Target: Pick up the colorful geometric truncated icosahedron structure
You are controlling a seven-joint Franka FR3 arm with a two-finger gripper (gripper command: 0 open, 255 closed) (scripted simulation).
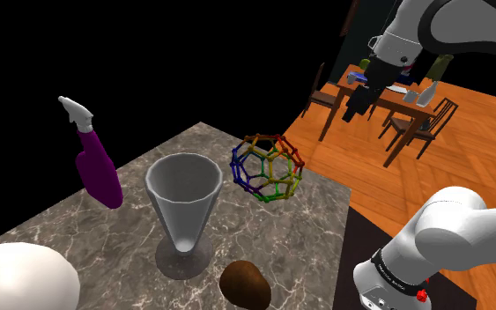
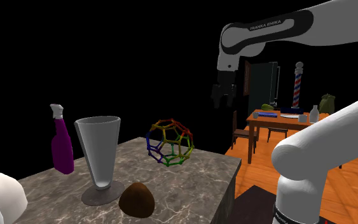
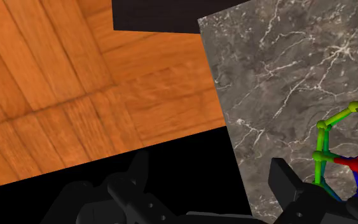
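Closest to me in the shoulder view, a white rounded shape (image 1: 17,277) bulges over the corner of the grey marble table (image 1: 312,220). Just past it a brown, egg-like lump (image 1: 244,284) lies on the stone, close to the foot of a tall grey goblet (image 1: 182,211) that stands upright. To the shoulder view's left of the goblet, a purple spray bottle (image 1: 96,167) with a white trigger head stands apart from it.

Further back, near the table's far edge, the colourful wire ball (image 1: 267,167) rests on the marble. It is a cage of red, yellow, green and blue rods, and nothing touches it.

Beyond and well above it hangs the black gripper (image 1: 355,111). Its fingers are spread wide with nothing between them. From the wrist it looks down on the table's edge and the orange wooden floor (image 3: 75,83), with the ball off beside one finger (image 3: 285,181).

Farthest off stand a wooden dining table (image 1: 387,101) with chairs and a striped pole (image 2: 296,84).
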